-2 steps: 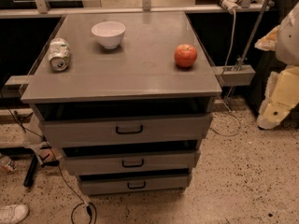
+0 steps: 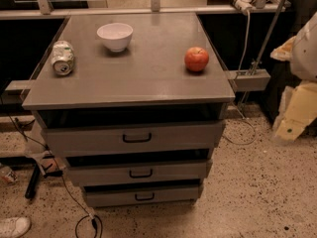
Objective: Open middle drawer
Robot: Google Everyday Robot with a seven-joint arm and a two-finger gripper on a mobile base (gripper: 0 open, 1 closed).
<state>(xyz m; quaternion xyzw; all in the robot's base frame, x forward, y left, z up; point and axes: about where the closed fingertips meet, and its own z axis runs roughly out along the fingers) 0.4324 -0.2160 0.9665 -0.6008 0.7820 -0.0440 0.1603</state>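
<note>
The middle drawer [image 2: 138, 171] is the second of three grey drawers in a grey cabinet, with a small black bar handle [image 2: 141, 173] at its centre. Its front lines up with the other two fronts and no inside shows. My arm shows only at the right edge as white and cream parts, and the gripper [image 2: 293, 118] hangs there, well to the right of the cabinet and apart from all drawers.
The top drawer [image 2: 133, 138] and bottom drawer [image 2: 143, 196] sit above and below. On the cabinet top [image 2: 148, 78] are a white bowl [image 2: 115, 35], a crushed can [image 2: 63, 58] and a red apple [image 2: 196, 59]. Cables [image 2: 74, 202] and a shoe [image 2: 14, 226] lie on the floor at left.
</note>
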